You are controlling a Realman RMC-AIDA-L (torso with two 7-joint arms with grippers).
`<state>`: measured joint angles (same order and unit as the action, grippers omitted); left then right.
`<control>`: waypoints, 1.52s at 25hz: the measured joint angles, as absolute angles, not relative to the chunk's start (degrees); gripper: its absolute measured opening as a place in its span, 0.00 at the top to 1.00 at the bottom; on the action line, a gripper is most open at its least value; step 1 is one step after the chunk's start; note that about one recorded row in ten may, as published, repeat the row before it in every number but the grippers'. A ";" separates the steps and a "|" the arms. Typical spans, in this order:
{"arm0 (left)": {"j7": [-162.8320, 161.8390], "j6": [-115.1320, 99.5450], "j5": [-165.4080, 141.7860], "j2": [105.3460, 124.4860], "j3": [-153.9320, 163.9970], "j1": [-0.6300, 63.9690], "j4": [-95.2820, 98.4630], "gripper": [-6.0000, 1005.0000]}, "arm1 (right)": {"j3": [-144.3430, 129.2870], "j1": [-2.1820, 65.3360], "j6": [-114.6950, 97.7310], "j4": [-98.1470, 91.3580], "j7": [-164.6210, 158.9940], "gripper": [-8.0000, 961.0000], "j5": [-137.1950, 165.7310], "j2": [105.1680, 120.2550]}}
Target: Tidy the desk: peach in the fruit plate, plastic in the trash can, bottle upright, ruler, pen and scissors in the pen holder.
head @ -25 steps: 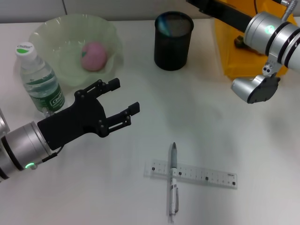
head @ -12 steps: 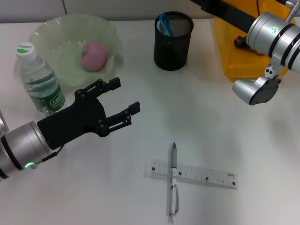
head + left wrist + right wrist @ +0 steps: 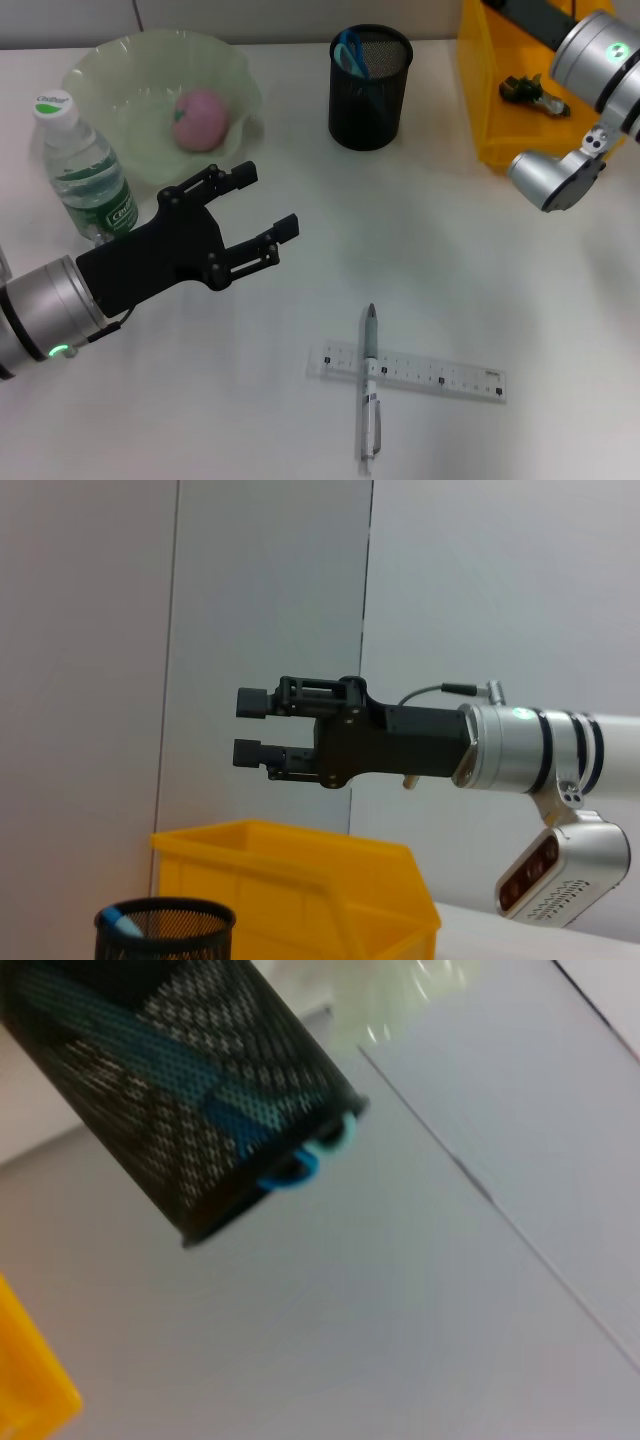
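since a second ago the right arm has pulled back toward 2 o'clock, uncovering the yellow bin (image 3: pixel 480 120) with a dark scrap lying inside; the scissors (image 3: pixel 349 51) now stand in the black mesh pen holder (image 3: pixel 370 100), blue handles up at its rim. right gripper (image 3: pixel 255 728) shows in the left wrist view above the bin, fingers part open and empty. pen (image 3: pixel 369 380) lies crossed over the clear ruler (image 3: pixel 405 371) at 6 o'clock on the desk (image 3: pixel 470 260). peach (image 3: pixel 201 119) sits in the pale green fruit plate (image 3: pixel 120 70) at 10 o'clock, bottle (image 3: pixel 82 170) upright just beside it. left gripper (image 3: pixel 262 214) hovers at 9 o'clock, fingers spread wide, empty.
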<state>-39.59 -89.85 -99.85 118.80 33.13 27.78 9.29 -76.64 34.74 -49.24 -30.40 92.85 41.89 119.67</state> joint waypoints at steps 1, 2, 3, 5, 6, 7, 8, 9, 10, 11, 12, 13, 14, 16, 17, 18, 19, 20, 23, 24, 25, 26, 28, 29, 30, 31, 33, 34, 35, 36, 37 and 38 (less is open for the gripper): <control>-39.74 -90.30 -99.84 118.69 33.13 27.78 9.47 0.20 | -76.38 34.92 -50.05 -29.56 92.85 0.32 40.12 119.61; -39.76 -90.46 -99.85 118.65 33.13 27.79 9.49 0.20 | -75.18 35.55 -51.53 -27.75 92.57 0.32 37.00 119.51; -39.76 -90.46 -99.85 118.65 33.13 27.79 9.49 0.20 | -75.18 35.55 -51.53 -27.75 92.57 0.31 37.00 119.51; -39.78 -90.62 -99.85 118.58 33.13 27.84 9.65 0.20 | -73.20 36.48 -53.01 -25.36 92.09 0.31 34.05 119.46; -39.81 -90.62 -99.85 118.57 33.13 27.85 9.68 0.20 | -72.13 36.99 -53.75 -24.10 91.71 0.31 33.00 119.42; -39.86 -90.62 -99.85 118.57 33.13 27.87 9.73 0.20 | -70.98 37.49 -54.33 -23.03 91.08 0.30 32.28 119.37; -40.15 -90.62 -99.84 118.56 33.13 27.96 9.91 0.20 | -70.06 37.83 -54.76 -22.30 90.32 0.30 31.80 119.35; -40.84 -90.62 -99.85 118.56 33.13 28.06 10.39 0.20 | -68.46 38.26 -55.23 -21.56 87.48 0.30 31.40 119.36; -40.84 -90.62 -99.85 118.56 33.13 28.06 10.39 0.20 | -68.46 38.26 -55.23 -21.56 87.48 0.30 31.40 119.36; -41.27 -90.64 -99.85 118.56 33.13 28.11 10.71 0.20 | -67.89 38.36 -55.39 -21.39 83.96 0.29 31.28 119.40; -41.60 -90.66 -99.84 118.56 33.13 28.13 10.96 0.20 | -67.89 38.36 -55.39 -21.39 83.96 0.29 31.28 119.40; -41.68 -90.69 -99.85 118.56 33.13 28.14 11.04 0.20 | -67.82 38.40 -55.95 -21.37 80.95 0.29 30.98 119.43; -41.67 -90.72 -99.83 118.57 33.13 28.18 11.07 0.20 | -67.83 38.64 -57.37 -21.35 74.26 0.29 29.90 119.49; -41.57 -90.74 -99.81 118.60 33.13 28.22 11.07 0.20 | -68.08 39.06 -58.98 -21.32 65.92 0.28 27.87 119.58; -41.22 -90.38 -99.75 118.77 33.13 28.76 10.99 0.20 | -68.30 39.21 -59.73 -21.19 61.56 0.28 26.61 119.64; -41.22 -90.38 -99.75 118.77 33.13 28.76 10.99 0.20 | -68.49 39.31 -60.36 -20.98 57.87 0.28 25.69 119.67; -41.19 -89.98 -99.75 118.77 33.13 28.91 10.90 0.20 | -68.68 39.40 -61.14 -20.62 53.32 0.27 24.93 119.66; -41.19 -89.98 -99.75 118.77 33.13 28.91 10.90 0.20 | -68.68 39.40 -61.14 -20.62 53.32 0.27 24.93 119.66; -40.51 -89.36 -99.74 118.75 33.32 28.66 10.68 0.20 | -68.87 39.74 -63.69 -19.32 40.68 0.26 24.48 119.55; -39.68 -89.42 -99.77 118.77 33.53 28.33 10.62 0.20 | -68.69 39.74 -65.80 -19.07 32.14 0.26 24.45 119.68; -39.68 -89.42 -99.77 118.77 33.53 28.33 10.62 0.20 | -68.69 39.74 -65.80 -19.07 32.14 0.26 24.45 119.68; -39.41 -89.85 -99.88 118.70 33.56 28.11 10.60 0.20 | -68.67 39.52 -67.06 -18.99 26.96 0.26 24.44 119.77; -39.56 -90.20 -100.00 118.61 33.58 28.00 10.73 0.20 | -68.67 39.19 -69.09 -18.63 19.01 0.25 24.42 119.86; -39.95 -90.70 -100.41 118.48 33.78 27.93 10.95 0.20 | -68.83 38.95 -71.39 -17.82 10.40 0.25 24.41 119.88; -39.95 -90.70 -100.41 118.48 33.78 27.93 10.95 0.20 | -68.83 38.95 -71.39 -17.82 10.40 0.25 24.41 119.88; -40.14 -90.85 -100.67 118.41 33.93 27.91 11.05 0.20 | -69.05 38.91 -72.75 -17.03 1.80 0.24 24.40 119.88; -41.18 -91.12 -101.05 118.32 34.30 27.76 11.43 0.20 | -69.19 38.88 -73.08 -16.63 -2.33 0.24 24.41 119.88; -44.10 -91.47 -101.14 118.25 34.44 27.31 12.28 0.20 | -69.89 38.81 -73.24 -15.72 -9.79 0.24 24.67 119.88; -44.10 -91.47 -101.14 118.25 34.44 27.31 12.28 0.20 | -69.89 38.81 -73.24 -15.72 -9.79 0.23 24.67 119.88; -45.48 -91.66 -101.14 118.25 34.45 27.11 12.74 0.20 | -71.11 38.71 -73.32 -14.71 -16.46 0.23 24.86 119.88; -46.67 -92.11 -101.17 118.24 34.52 26.87 13.10 0.20 | -71.11 38.71 -73.32 -14.71 -16.46 0.23 24.86 119.88; -47.52 -92.71 -101.21 118.22 34.63 26.60 13.49 0.20 | -71.95 38.60 -73.34 -14.14 -20.09 0.23 24.88 119.87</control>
